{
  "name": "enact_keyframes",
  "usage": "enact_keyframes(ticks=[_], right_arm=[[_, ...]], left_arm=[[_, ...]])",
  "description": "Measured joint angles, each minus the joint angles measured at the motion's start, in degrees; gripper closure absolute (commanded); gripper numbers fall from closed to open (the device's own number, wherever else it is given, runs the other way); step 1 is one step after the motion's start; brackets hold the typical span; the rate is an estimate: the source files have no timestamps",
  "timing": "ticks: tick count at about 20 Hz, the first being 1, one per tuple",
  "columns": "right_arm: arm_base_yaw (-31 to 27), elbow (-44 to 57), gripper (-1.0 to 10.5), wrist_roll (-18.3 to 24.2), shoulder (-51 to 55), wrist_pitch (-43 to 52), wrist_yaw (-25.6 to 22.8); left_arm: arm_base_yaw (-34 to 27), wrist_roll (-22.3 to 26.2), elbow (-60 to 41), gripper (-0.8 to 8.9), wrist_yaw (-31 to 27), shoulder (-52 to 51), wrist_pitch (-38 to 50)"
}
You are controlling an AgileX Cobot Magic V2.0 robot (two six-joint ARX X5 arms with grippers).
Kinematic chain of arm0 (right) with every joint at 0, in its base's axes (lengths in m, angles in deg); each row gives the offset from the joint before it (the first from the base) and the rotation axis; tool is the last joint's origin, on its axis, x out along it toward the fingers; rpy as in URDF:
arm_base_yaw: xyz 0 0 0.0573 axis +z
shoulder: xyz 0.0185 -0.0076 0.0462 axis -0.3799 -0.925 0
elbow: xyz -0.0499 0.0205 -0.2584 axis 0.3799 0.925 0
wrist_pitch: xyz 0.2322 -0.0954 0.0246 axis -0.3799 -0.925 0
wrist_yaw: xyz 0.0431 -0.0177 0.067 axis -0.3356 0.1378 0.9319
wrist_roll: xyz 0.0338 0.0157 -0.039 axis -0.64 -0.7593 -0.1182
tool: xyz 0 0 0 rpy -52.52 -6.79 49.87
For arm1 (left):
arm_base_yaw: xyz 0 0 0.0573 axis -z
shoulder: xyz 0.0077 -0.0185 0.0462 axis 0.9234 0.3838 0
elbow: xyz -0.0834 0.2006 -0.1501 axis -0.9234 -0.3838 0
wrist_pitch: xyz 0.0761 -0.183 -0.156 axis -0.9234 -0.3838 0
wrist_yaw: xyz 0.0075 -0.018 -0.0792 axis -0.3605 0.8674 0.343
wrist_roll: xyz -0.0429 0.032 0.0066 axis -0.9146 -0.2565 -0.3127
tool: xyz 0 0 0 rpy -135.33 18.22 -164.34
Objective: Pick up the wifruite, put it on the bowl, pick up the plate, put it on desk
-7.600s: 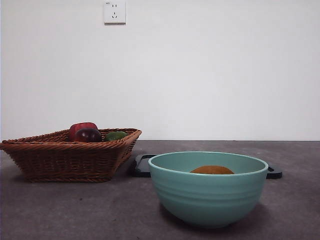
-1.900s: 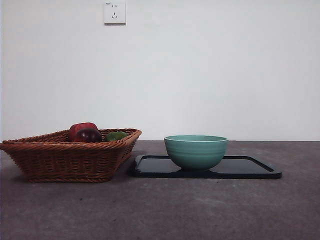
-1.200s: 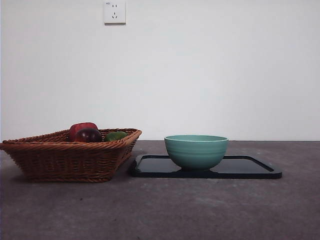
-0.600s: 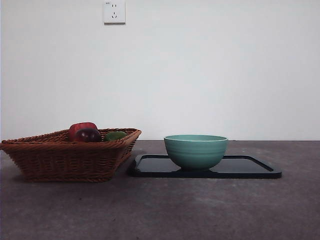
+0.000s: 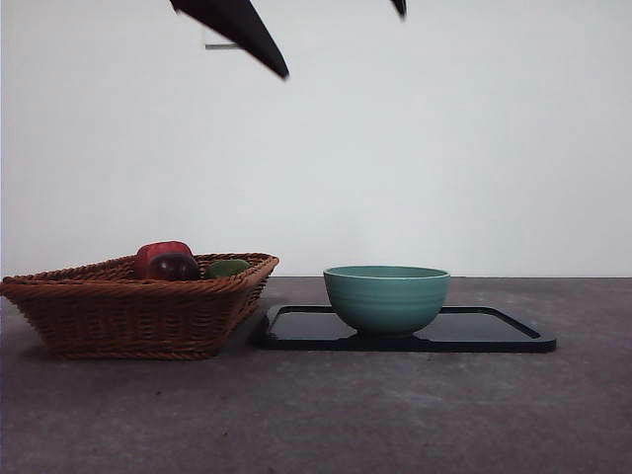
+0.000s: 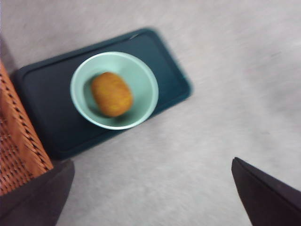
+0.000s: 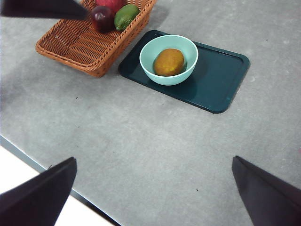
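While the wifruite [image 7: 169, 61] sits inside the bowl [image 5: 386, 297] on the plate [image 5: 494, 331], I see both arms raised. The left gripper [image 6: 153, 197] and right gripper [image 7: 155, 197] have jaws spread apart, empty.

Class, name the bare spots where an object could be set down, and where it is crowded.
Free: the desk in front of the tray and basket, and the tray's end beside the bowl. Crowded: basket against tray.
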Motion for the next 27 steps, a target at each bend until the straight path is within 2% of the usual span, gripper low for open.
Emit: enact_keyframes(ticks=[6,12,15,20,27], right_arm=[[0.02,0.00,3.8,0.00,0.00,0.02,-0.02],[0.00,0.00,3.8,0.00,0.00,0.02,0.00],[0.02,0.00,3.8,0.00,0.00,0.02,-0.02],[0.02,0.00,3.8,0.00,0.00,-0.22,0.04],[0.02,0.00,3.8,0.00,0.00,-0.22,0.02]], left_arm=[[-3.39,2.54,13.88,2.57,0.00,15.61,-5.57],[-5.53,4.46,32.39,2.57,0.00,31.43,-13.46],[-5.95,4.92,38.53,3.38,1.03,37.24,-13.64],[-6.69,7.45,39.82,3.46,1.22,41.88,-13.84],[-7.54,7.61,40.02,3.46,3.65,45.16,-13.40]])
